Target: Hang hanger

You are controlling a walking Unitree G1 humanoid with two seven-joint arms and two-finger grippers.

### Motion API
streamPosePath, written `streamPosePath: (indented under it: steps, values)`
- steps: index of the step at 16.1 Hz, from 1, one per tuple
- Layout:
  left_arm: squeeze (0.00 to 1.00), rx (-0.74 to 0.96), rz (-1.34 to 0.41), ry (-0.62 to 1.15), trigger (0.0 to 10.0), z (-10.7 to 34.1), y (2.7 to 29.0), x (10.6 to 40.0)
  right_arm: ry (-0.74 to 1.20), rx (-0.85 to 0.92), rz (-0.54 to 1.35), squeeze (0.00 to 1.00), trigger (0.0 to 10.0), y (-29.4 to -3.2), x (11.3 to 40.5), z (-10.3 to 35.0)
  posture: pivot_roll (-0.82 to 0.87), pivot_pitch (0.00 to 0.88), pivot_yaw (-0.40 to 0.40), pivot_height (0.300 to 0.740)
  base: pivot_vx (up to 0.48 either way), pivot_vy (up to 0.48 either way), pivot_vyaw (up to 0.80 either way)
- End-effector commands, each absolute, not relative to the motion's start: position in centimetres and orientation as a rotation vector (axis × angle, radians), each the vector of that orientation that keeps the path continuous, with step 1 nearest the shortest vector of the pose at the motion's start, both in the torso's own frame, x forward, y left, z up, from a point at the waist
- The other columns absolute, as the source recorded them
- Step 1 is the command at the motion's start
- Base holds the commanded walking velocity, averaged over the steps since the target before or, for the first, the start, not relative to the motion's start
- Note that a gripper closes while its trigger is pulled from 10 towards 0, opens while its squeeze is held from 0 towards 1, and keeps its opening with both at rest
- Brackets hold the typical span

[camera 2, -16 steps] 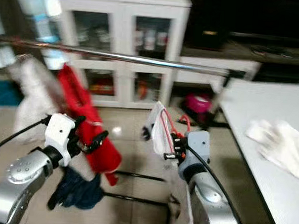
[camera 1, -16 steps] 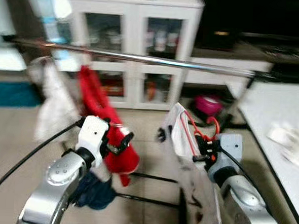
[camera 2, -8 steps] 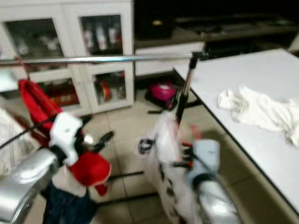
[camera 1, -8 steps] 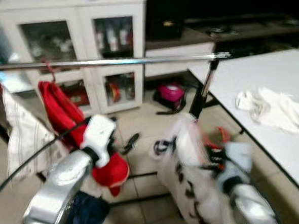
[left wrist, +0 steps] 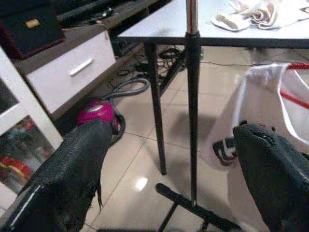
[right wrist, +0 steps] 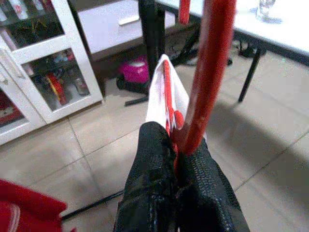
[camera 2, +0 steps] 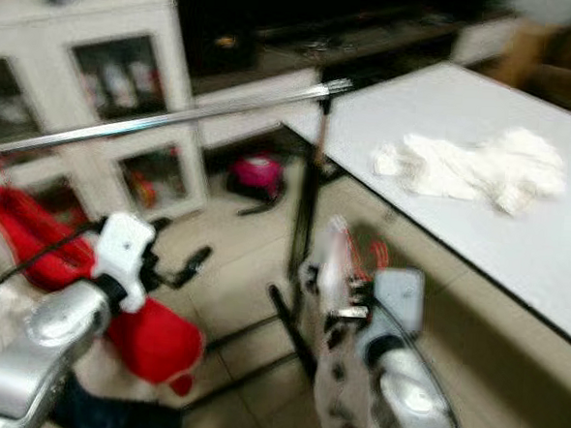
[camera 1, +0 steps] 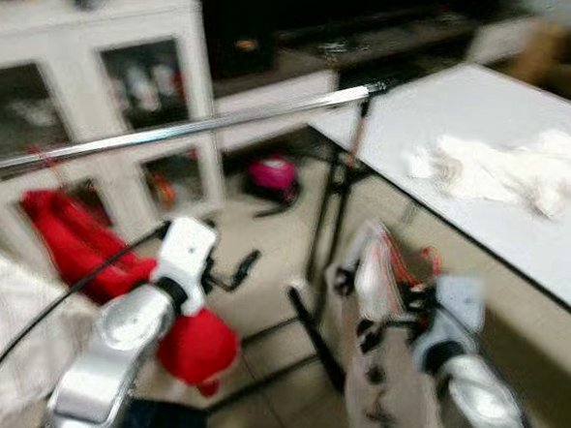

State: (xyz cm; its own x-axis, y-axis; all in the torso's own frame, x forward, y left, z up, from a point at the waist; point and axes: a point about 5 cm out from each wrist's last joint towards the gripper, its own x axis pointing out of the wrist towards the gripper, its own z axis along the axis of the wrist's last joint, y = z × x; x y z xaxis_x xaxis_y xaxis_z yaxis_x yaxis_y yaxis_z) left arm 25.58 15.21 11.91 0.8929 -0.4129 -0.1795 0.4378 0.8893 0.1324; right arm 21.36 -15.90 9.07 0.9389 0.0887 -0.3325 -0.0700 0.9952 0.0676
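Looking down from my head camera, the picture is blurred. My right gripper point(right wrist: 179, 186) has its two black fingers pressed together on the red hanger point(right wrist: 208, 72), pinching its plastic frame. A white garment with dark markings point(camera 1: 377, 375) hangs from that hanger, held up low in front of me, just beside the upright black post point(left wrist: 192, 96) of the clothes rack. The silver rail point(camera 1: 174, 130) runs across above, well apart from the hanger.

My left gripper point(camera 1: 232, 271) is raised on the other side, fingers point(left wrist: 72, 174) spread wide with nothing between them. Behind it a red garment point(camera 1: 89, 251) hangs from the rail.

To my right, a white table point(camera 2: 479, 226) carries a crumpled white cloth point(camera 2: 473, 165). Farther back stands a white cabinet with glass doors point(camera 1: 129, 78); bottles and small items sit on its shelves, too blurred to identify. A pink object point(left wrist: 96, 115) lies on the tiled floor near the cabinet.
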Motion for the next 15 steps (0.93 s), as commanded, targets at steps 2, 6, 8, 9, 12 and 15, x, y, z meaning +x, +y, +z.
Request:
streamPosePath:
  steps: [2,6,8,9,12,15]
  values:
    - [0.00,0.170,-0.445,0.145,10.0,11.94,14.95,25.71,0.307,0.039,0.060,0.00,10.0,-16.47,21.66,9.94,-0.12,0.000,0.049,0.740,0.000,-0.480,-0.80]
    - [0.00,0.170,-0.438,0.145,10.0,11.93,14.94,25.83,0.311,0.034,0.048,0.00,10.0,-16.52,21.77,10.00,-0.12,0.000,0.048,0.740,0.000,-0.480,-0.80]
    - [0.00,0.155,-0.441,0.152,10.0,11.84,14.69,25.92,0.315,0.033,0.040,0.00,10.0,-16.57,21.69,9.99,-0.12,0.000,0.052,0.740,0.000,-0.240,-0.80]
    - [0.00,0.137,-0.447,0.156,10.0,11.83,14.56,25.94,0.316,0.033,0.037,0.00,10.0,-16.60,21.67,9.97,-0.12,0.000,0.052,0.740,0.000,0.480,-0.80]
    - [0.00,0.126,-0.451,0.155,10.0,11.90,14.44,26.09,0.318,0.033,0.032,0.00,10.0,-16.68,21.64,9.94,-0.12,0.000,0.052,0.740,0.000,0.480,-0.80]
    - [0.00,0.149,-0.444,0.154,10.0,12.06,14.94,26.49,0.322,0.037,0.019,0.00,10.0,-16.92,21.69,9.88,-0.12,0.000,0.066,0.740,0.000,0.380,0.00]
